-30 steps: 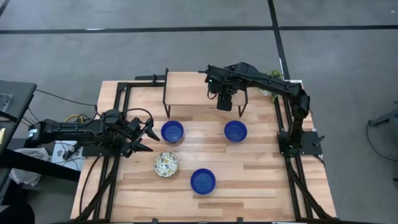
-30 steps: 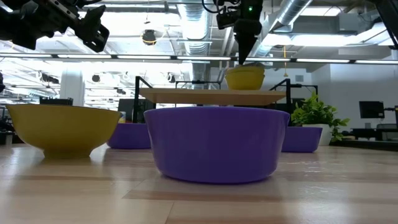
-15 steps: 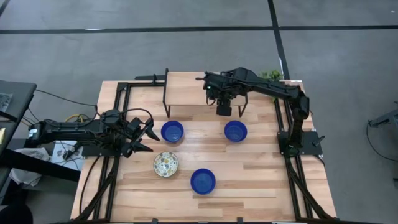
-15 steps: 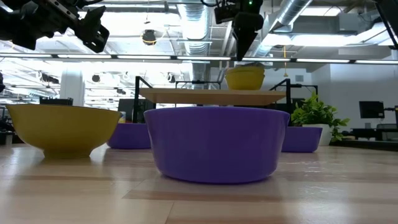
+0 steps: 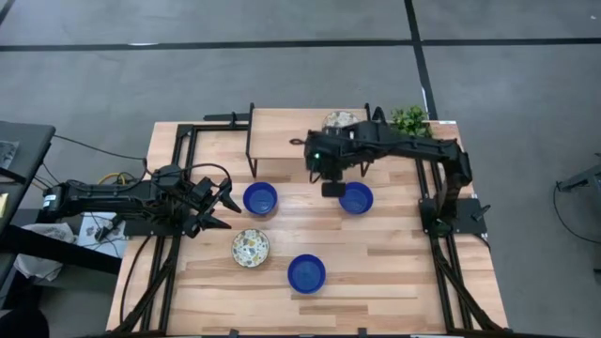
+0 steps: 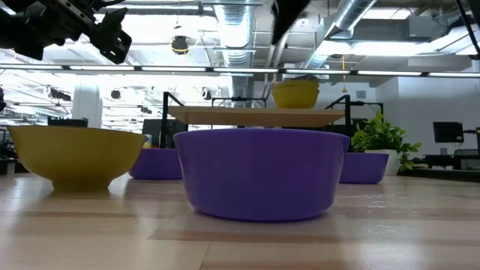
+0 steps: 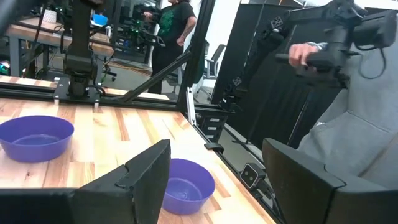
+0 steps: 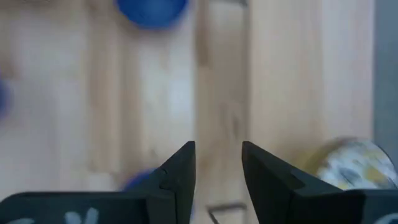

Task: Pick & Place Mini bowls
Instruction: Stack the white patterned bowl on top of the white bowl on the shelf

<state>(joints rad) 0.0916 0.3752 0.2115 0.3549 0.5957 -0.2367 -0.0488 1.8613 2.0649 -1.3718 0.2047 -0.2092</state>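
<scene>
**Right gripper empty above the table, left arm waiting at the edge**

Wooden planks make up the table, which stands on a grey floor, with a raised wooden shelf on black legs along its far edge.

Over the table just in front of that shelf, the right gripper hangs with its fingers a narrow gap apart and nothing between them. Just beside it, toward the right edge, sits a blue bowl. On the shelf behind the arm rests a floral bowl, with a small green plant near the far right corner.

Further out, a second blue bowl lies toward the left edge, a second floral bowl lies nearer the front, and a third blue bowl sits nearest the front edge.

At the left edge, the left gripper waits with its fingers spread and holding nothing, pointing level across the table.
</scene>
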